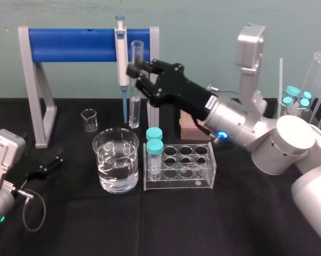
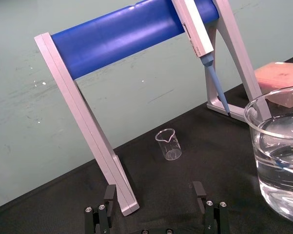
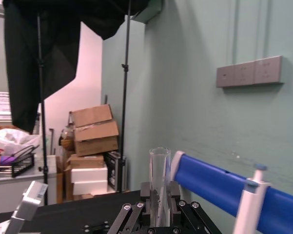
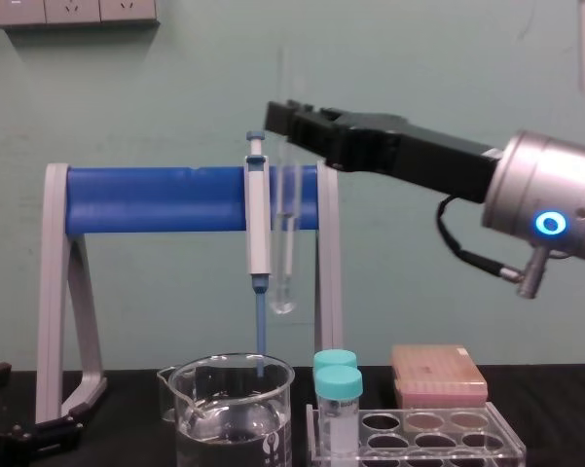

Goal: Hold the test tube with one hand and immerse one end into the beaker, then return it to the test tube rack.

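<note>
Right claw (image 1: 134, 72) clamped on test tube (image 1: 135, 109), upright, round end down, raised near beaker (image 1: 117, 165), left claw (image 1: 53, 159) parted

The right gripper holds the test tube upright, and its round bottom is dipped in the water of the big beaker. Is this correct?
No. The right gripper holds the test tube upright, but its round bottom is not in the water: the chest view shows it in the air, higher than the rim of the beaker.
</note>
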`<state>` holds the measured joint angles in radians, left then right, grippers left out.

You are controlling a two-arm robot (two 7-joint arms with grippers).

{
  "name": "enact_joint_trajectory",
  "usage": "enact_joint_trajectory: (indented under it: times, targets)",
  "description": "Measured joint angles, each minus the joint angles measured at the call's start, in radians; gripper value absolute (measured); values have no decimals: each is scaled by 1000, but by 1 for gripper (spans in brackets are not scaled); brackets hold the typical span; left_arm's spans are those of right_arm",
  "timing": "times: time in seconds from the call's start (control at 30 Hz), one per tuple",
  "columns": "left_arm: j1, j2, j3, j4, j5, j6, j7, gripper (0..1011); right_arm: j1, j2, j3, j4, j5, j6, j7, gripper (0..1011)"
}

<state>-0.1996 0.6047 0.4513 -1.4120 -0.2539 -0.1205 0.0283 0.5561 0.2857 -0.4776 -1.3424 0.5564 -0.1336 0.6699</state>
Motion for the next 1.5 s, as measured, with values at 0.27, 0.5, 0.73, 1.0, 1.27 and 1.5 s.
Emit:
enact_joint_trajectory:
  times: [0.27, 0.5, 0.73, 1.0, 1.27, 1.5]
  targets:
    - [0, 0, 0, 0, 0, 0, 0, 1000, 32, -26, -43, 66, 5, -15, 24, 224]
    - [0, 0, 0, 0, 0, 0, 0, 1000, 52, -55, -74, 130, 8, -21, 39, 224]
    - [0, 0, 0, 0, 0, 0, 0, 1000, 61, -72, -100, 181, -8, -25, 44, 224]
    - [0, 0, 0, 0, 0, 0, 0, 1000, 74, -92, -111, 243, -36, -34, 33, 224]
    - [0, 0, 0, 0, 0, 0, 0, 1000, 82, -112, -112, 282, -50, -38, 30, 224]
    - [0, 0, 0, 0, 0, 0, 0, 1000, 85, -123, -112, 300, -59, -37, 31, 224]
